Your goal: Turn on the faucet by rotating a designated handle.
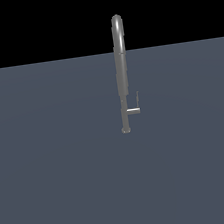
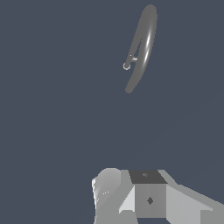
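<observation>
Faucet [image 1: 122,72] upright on the table [image 1: 58,182]; handle [image 1: 135,108] jutting toward the exterior view's right. Pincer [image 2: 144,197] well apart from both; grip state impossible to tell.

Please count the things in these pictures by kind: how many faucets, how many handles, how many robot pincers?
Faucet: 1
Handle: 1
Pincer: 1, seen only in the wrist view, apart from the faucet
Total: 3
</observation>
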Robot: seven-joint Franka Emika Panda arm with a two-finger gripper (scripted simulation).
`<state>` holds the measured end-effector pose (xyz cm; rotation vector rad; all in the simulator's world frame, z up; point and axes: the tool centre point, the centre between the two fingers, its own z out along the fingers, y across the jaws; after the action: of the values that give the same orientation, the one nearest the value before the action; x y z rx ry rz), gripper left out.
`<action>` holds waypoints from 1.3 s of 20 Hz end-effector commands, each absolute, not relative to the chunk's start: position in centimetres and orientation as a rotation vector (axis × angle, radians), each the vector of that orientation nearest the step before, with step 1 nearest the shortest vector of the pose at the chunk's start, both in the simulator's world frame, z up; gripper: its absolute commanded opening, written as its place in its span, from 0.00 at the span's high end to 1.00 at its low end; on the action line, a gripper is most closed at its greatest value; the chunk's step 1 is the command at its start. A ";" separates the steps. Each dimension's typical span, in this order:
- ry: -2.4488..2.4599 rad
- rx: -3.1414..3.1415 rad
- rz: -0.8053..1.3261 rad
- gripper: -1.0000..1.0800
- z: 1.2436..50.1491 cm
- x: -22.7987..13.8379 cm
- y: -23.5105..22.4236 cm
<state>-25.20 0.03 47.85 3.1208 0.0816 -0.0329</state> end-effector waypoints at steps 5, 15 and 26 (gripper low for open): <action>0.073 3.126 -0.041 1.00 47.8 -25.0 0.0; -0.029 3.186 -0.131 1.00 47.5 -22.5 0.0; -0.286 3.302 -0.357 1.00 46.2 -16.9 -0.7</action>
<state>-17.76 -0.53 46.42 3.2870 -0.2445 -0.3208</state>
